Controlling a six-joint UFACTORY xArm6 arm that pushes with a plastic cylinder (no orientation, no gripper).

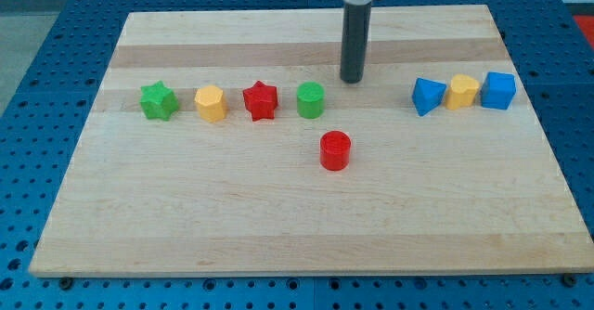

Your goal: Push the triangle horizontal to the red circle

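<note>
My tip [352,80] is seen resting on the wooden board [278,236], near the view's top and a little right of centre. Nothing is touched by it; bare wood lies all round the end. The rod's upper part is cut off by the view's top edge, so its mount is only partly seen.

The blue triangle [427,96] lies to the view's right of my tip and slightly lower, apart from it with clear board between. Touching or just beside the triangle on its right is a yellow block [462,92], shape hard to tell, and then a blue cube [498,90]; whether these three actually touch cannot be told.

The green cylinder [311,99] is the nearest block, just below and left of my tip. The red circle [335,150] sits lower still, toward the view's bottom, alone. It is clearly lower on the board than the triangle.

Further left in the same row are a red star [261,101], a yellow hexagon-like block [211,103] and a green star [159,100].

Open wood is noted across the whole lower half, and right of the red circle below the triangle. The blue cube stands near the board's right edge. A blue perforated surface [37,50] surrounds the board.
</note>
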